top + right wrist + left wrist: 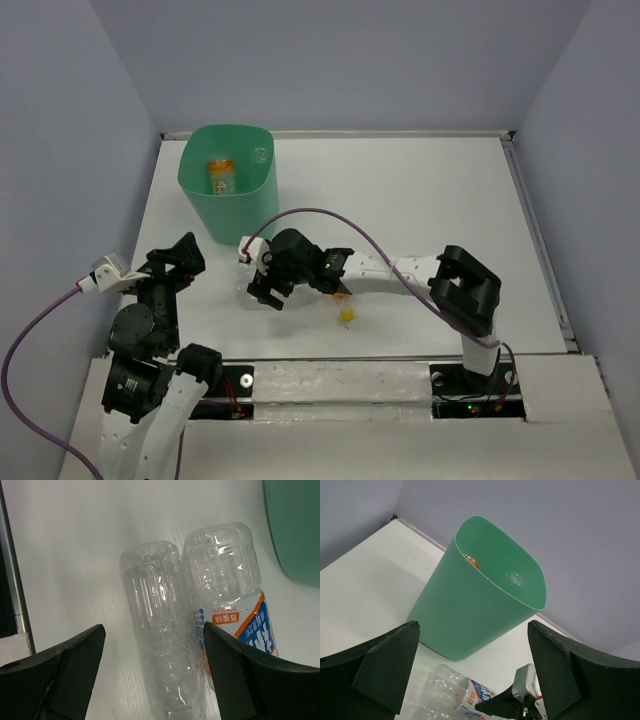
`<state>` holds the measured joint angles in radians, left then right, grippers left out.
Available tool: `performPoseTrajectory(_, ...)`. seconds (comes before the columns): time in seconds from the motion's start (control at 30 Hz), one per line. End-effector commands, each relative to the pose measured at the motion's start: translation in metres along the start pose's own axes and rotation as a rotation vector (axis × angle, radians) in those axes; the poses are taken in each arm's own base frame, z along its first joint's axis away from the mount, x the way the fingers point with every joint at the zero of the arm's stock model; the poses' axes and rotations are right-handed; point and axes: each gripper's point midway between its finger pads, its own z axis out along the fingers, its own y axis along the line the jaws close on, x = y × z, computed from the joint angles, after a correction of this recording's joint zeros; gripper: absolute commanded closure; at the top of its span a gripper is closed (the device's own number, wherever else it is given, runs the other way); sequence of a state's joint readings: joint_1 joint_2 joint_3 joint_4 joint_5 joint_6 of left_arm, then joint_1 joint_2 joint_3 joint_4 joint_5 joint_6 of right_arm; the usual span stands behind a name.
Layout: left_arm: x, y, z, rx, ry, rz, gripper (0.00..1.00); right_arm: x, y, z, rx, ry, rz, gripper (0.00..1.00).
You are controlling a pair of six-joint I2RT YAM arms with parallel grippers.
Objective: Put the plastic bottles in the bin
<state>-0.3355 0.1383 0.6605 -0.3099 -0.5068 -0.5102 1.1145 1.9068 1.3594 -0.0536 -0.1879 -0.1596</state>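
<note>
— Where are the two loose bottles?
— Flat on the white surface, side by side and touching. In the overhead view they sit just below the bin, mostly hidden under the right pincer.
— Which way do they run?
— In the right wrist view both long axes run from top to bottom of the frame, leaning a little left at the top. Their rounded ends point to the top edge. The other ends run off the bottom, so I cannot tell cap from base.
— How do they look?
— The bare bottle is clear and ribbed, with no label. The labelled bottle, to its right, is also clear and has a white, orange and blue band.
— And the right pincer?
— Released. Its fingers stand apart at the lower corners with the bare bottle between them. White surface shows between that bottle and the lower-left finger.
— The left pincer?
— Spread wide with nothing in it, facing the bin from the lower left of the overhead view.
— The bin itself?
— Mint green, upright, tapering downwards, at the upper left of the surface. Inside lie an orange-capped bottle and a clear bottle.
</note>
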Motion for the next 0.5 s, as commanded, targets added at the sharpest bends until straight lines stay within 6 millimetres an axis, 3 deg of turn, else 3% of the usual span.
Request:
performPoseTrajectory(0.0,-0.016,-0.005,0.003,-0.003,-0.051,-0.008,0.01,-0.026,-0.006,0.002,0.031,-0.035,-0.063,0.16)
performPoseTrajectory(0.27,-0.017,-0.006,0.001,0.007,-0.054,-0.013,0.01,-0.003,-0.004,0.023,0.021,0.039,-0.056,0.17)
performPoseTrajectory(0.47,-0.018,-0.006,0.0,0.012,-0.059,-0.017,0.01,0.009,0.016,0.032,-0.009,0.078,-0.074,0.17)
